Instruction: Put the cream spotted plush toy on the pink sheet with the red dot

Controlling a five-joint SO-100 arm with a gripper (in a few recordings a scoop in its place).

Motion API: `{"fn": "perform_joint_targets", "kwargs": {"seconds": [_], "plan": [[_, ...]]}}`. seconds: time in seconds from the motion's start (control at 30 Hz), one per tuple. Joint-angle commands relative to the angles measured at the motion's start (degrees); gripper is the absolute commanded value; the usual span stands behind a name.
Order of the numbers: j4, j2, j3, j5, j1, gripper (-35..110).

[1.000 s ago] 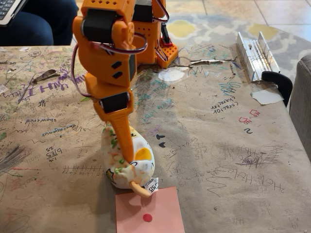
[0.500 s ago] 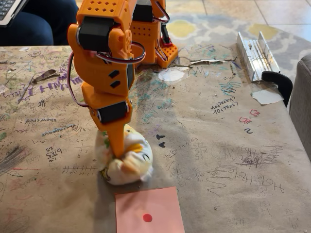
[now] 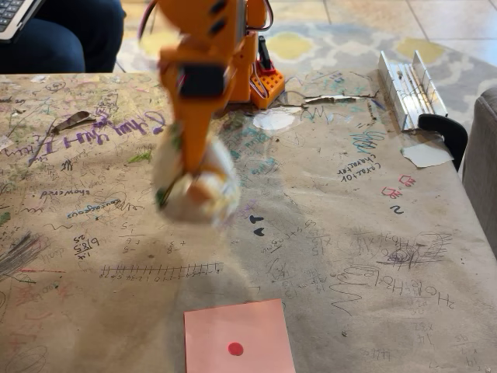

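Plush toy (image 3: 194, 183) hangs above scribbled brown paper tabletop (image 3: 349, 233)

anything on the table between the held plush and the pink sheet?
Nothing. In the fixed view, the scribbled brown table paper is bare between the plush and the pink sheet.

Scribbled paper tbl (image 3: 373, 233), tile floor (image 3: 365, 15)

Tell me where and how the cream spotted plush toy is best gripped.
Around its soft middle, from above. The gripper already pinches the cream spotted plush toy there, holding it above the table; the rounded, squashy body bunches between the fingers. The picture is blurred, so the exact contact is unclear.
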Motion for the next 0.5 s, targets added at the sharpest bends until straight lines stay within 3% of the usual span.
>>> {"fn": "perform_joint_targets", "kwargs": {"seconds": [0.0, 0.13, 0.27, 0.47], "plan": [[4.48, 44.38, -1.76, 1.85, -4.92, 0], [13.27, 53.79, -11.43, 5.27, -10.9, 0], [12.83, 64.78, -15.38, 7.12, -15.91, 0], [14.5, 64.6, -27.51, 7.91, -23.73, 0]]}}
